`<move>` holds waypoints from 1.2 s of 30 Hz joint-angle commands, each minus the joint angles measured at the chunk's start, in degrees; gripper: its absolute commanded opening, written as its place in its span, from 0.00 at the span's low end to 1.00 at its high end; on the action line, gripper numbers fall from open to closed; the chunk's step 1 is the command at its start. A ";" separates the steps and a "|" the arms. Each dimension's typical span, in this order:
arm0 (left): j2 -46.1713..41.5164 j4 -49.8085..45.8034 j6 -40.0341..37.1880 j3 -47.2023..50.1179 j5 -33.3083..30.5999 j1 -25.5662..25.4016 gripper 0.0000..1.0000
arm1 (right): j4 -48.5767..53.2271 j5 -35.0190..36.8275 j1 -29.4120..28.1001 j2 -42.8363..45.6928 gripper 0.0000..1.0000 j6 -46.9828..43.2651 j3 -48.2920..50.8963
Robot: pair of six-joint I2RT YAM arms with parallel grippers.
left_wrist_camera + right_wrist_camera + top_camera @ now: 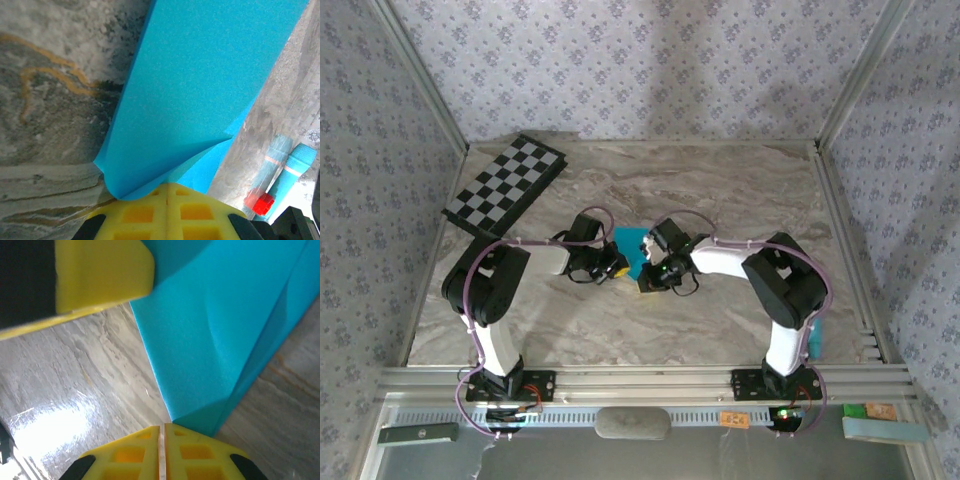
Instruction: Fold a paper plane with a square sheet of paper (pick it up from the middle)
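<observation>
Marble-look desk, top view: grey-brown veined surface [740, 190], closed in on three sides by pale patterned wallpaper [650, 60], with a metal rail [650, 382] along its near edge.
Sheet of paper, top view: bright turquoise [629, 243], lying mid-desk, mostly hidden by the two hands.
Checkerboard, top view: black and white [506, 183], well apart from the sheet of paper, to its far left by the wall.
Left hand, top view: yellow-tipped [617, 266], at the sheet's near-left edge.
Right hand, top view: yellow-tipped [647, 278], at the sheet's near edge, just beside the left hand.
Desk, left wrist view: mottled grey stone with ochre veins [50, 100]; a dark shadow lies under the sheet's left edge.
Sheet, left wrist view: smooth matte turquoise [200, 90], doubled over, a second layer showing beneath its right side, its corner raised off the desk.
Left hand, left wrist view: fingers pressed together [167, 194], clamped on the sheet's folded near corner.
Red block, left wrist view: small and blurred [259, 202], right of the sheet, beside pale teal bars [296, 167].
Desk, right wrist view: streaked grey [75, 390] with a bright glare patch left of the sheet.
Sheet, right wrist view: turquoise [225, 340], softly dented, a folded layer along its right side.
Right hand, right wrist view: fingers drawn together to a hairline slit [162, 431]; the sheet's corner touches one fingertip, and whether it is pinched I cannot tell.
</observation>
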State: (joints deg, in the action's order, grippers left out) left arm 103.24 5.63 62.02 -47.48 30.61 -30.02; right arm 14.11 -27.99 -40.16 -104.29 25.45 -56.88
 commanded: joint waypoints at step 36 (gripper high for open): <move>-0.98 -1.60 -1.78 -2.65 1.55 0.13 0.08 | 2.87 4.41 0.06 -2.26 0.11 -0.35 -3.94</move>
State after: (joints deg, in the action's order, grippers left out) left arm 103.28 4.51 61.93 -48.29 30.85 -30.02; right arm 14.22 -24.86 -39.68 -104.97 25.28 -59.48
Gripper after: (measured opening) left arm 0.074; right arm 0.109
